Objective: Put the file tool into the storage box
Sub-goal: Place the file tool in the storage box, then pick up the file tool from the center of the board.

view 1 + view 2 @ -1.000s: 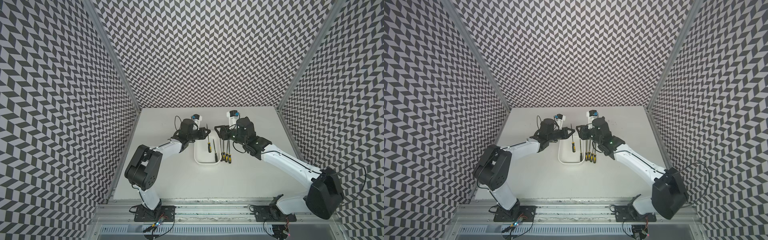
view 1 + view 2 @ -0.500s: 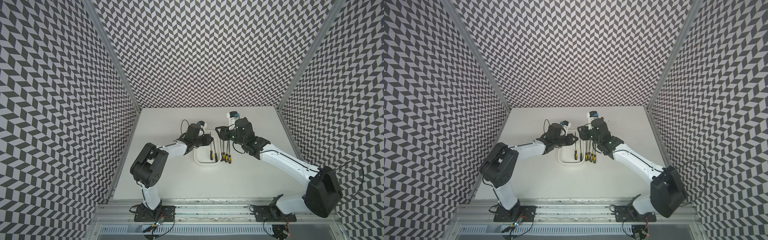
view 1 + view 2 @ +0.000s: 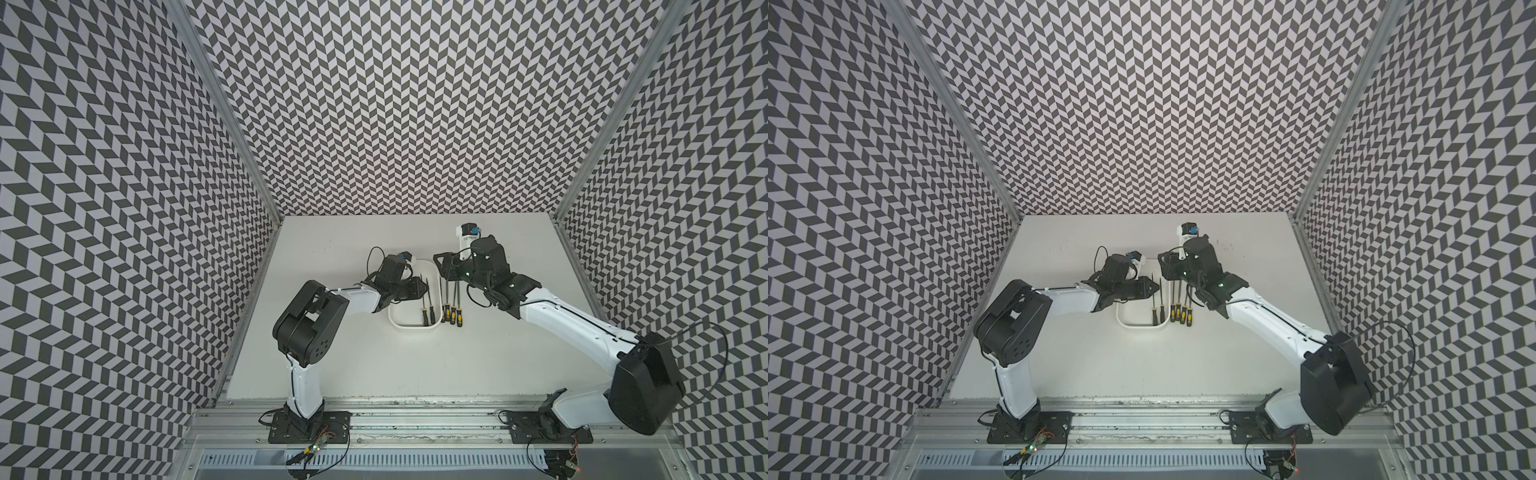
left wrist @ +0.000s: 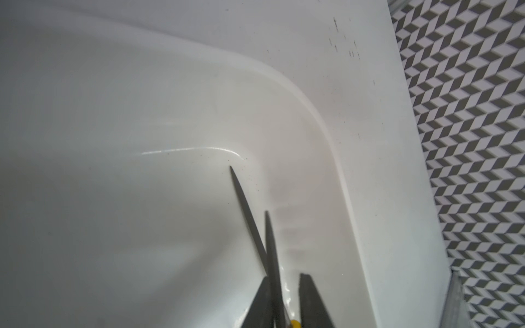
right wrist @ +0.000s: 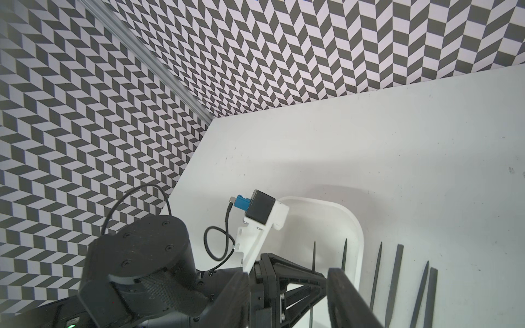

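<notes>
Our left fingers [image 4: 258, 309] stand parted around a needle file [image 4: 272, 250] low in the storage box [image 3: 413, 328]; whether one finger touches it we cannot say. A second file [image 4: 243, 198] lies close by it. Our right fingers [image 5: 346, 298] gape empty above the files [image 3: 453, 311] lined up on the surface [image 3: 415, 374], just beside the box. We judge these light, stiff and slim; best gripped at the black-and-yellow handle. We read no writing.

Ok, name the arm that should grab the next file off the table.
Right. The right pincer, open, hovers above the files lying loose beside the storage box, on its own side. The left pincer hangs over the box, across its rim from them.
</notes>
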`<state>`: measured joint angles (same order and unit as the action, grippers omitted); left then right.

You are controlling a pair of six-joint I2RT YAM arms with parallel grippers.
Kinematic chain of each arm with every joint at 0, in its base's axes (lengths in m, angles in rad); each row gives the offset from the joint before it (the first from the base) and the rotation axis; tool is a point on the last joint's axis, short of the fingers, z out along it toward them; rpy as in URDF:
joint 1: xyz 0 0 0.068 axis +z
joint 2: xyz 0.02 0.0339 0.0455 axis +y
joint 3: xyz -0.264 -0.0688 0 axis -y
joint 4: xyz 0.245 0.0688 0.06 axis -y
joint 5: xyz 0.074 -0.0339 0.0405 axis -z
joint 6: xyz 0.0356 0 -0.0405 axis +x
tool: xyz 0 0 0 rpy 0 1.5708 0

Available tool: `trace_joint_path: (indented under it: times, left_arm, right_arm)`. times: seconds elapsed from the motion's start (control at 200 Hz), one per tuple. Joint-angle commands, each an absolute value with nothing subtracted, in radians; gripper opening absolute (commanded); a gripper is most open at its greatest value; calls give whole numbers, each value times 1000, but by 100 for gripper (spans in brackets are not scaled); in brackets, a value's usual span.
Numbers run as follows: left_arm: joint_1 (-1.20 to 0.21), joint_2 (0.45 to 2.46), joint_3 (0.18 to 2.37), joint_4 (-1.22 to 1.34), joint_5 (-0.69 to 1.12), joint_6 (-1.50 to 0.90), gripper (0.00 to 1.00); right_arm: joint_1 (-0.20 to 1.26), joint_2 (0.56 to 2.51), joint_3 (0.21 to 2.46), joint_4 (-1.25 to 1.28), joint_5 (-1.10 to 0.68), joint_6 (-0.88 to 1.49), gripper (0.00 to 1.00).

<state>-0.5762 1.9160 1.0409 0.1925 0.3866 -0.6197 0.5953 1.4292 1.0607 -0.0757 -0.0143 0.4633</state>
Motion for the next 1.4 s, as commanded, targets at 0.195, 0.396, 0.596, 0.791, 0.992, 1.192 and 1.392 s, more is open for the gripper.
trace_joint_path:
  times: [0.195, 0.396, 0.596, 0.791, 0.992, 1.192, 1.392]
  left_arm:
    - [-589, 1898, 1069, 146, 338, -605, 71]
    - [-597, 1830, 1087, 73, 257, -563, 72]
    - [-599, 1697, 1127, 28, 67, -501, 72]
    - [-571, 1616, 1159, 45, -75, -398, 73]
    - [-545, 1588, 1116, 82, -55, -400, 74]
    - [-527, 1583, 1088, 98, -45, -410, 74]
    - [-523, 1584, 1087, 105, -30, -417, 74]
  right_arm:
    - [588, 1424, 1043, -42, 0, 465, 47]
    - [586, 1435, 1047, -61, 31, 474, 47]
    - [576, 1478, 1021, -179, 168, 533, 40]
    - [571, 1500, 871, -195, 147, 570, 31]
    - [565, 1496, 750, -162, 98, 594, 31]
    - [565, 1503, 710, -138, 62, 594, 30]
    - [565, 1526, 720, -141, 68, 586, 38]
